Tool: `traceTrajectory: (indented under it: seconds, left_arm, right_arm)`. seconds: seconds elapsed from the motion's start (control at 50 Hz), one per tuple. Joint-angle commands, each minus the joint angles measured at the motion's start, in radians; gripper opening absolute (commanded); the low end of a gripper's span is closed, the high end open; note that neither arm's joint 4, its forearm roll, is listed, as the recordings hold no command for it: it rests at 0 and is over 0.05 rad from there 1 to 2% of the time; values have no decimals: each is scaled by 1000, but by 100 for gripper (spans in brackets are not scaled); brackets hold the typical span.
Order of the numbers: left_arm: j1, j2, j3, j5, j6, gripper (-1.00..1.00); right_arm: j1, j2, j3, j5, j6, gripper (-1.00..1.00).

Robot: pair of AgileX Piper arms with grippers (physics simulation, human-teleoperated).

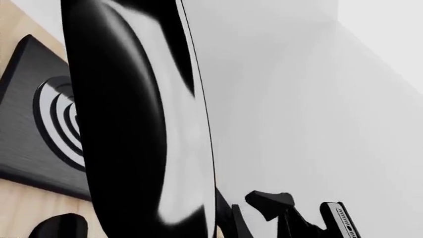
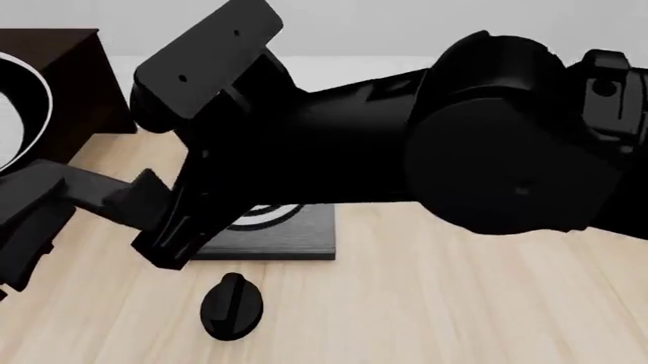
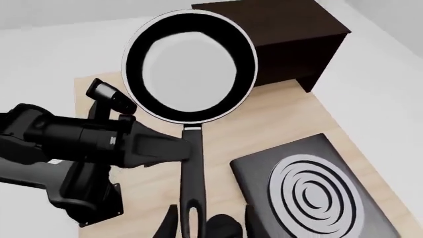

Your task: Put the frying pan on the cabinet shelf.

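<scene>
Pale wooden table (image 3: 317, 116) lies under my left claw (image 3: 187, 150), clenched on the frying pan (image 3: 191, 67) handle; beyond it stands the dark cabinet (image 3: 290, 37). My right claw's state I cannot tell.

1. Pan (image 3: 190, 64): glossy black, thin pale rim, smooth.
2. Desk (image 2: 456, 303): light wood w/ fine grain, matt.
3. Cabinet (image 3: 290, 39): v. dark brown wood, matt.
4. Stove (image 3: 310, 198): black, brushed look; grey rings.
5. Knob (image 2: 232, 305): black, slight sheen.
</scene>
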Motion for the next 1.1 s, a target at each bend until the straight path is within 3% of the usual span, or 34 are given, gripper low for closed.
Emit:
traceTrajectory:
  seconds: [0.02, 0.06, 0.26, 0.36, 0.44, 0.5, 0.54, 0.58, 0.62, 0.64, 0.74, 0.86, 0.94, 1.02, 1.1]
  left_arm:
    - [-2, -5, -15, -6, 30, -100]
    - [-4, -6, -14, -6, 29, -100]
    - [-12, -3, -14, -4, 36, -100]
    - [-20, 4, -19, -12, 30, -100]
    - [-24, 2, -18, -11, 32, -100]
    - [-24, 9, -10, -22, 31, -100]
    - [-23, 5, -26, -7, 34, -100]
    - [-21, 1, -32, 0, 35, -100]
    - [-17, 0, -28, -2, 38, -100]
    - [-16, 0, -26, -2, 38, -100]
    - [-10, 9, -19, -14, 35, -100]
    - [-6, 13, -15, -16, 38, -100]
    - [-2, 9, -19, -10, 41, -100]
    - [6, 11, -21, -12, 41, -100]
    - [4, 16, -10, -18, 41, -100]
  right_arm:
    - [-78, -166, 91, -15, 10, 100]
    - [-113, -213, 129, -22, -13, 100]
    - [-301, -479, 359, -52, 93, 100]
    - [-377, -588, 467, -87, 91, 100]
    - [-448, -681, 562, -143, 48, 100]
    - [-557, -766, 670, -170, 77, 100]
    - [-653, -885, 725, -177, 55, 100]
    - [-694, -933, 757, -175, 38, 100]
    - [-753, -998, 801, -181, 99, 100]
    - [-789, -1034, 834, -188, 104, 100]
    - [-895, -1108, 942, -184, 77, 100]
    - [-896, -1209, 976, -151, 62, 100]
    - [-964, -1286, 997, -117, 24, 100]
    - [-989, -1306, 997, -110, 94, 100]
    - [-993, -1281, 1013, -145, 100, 100]
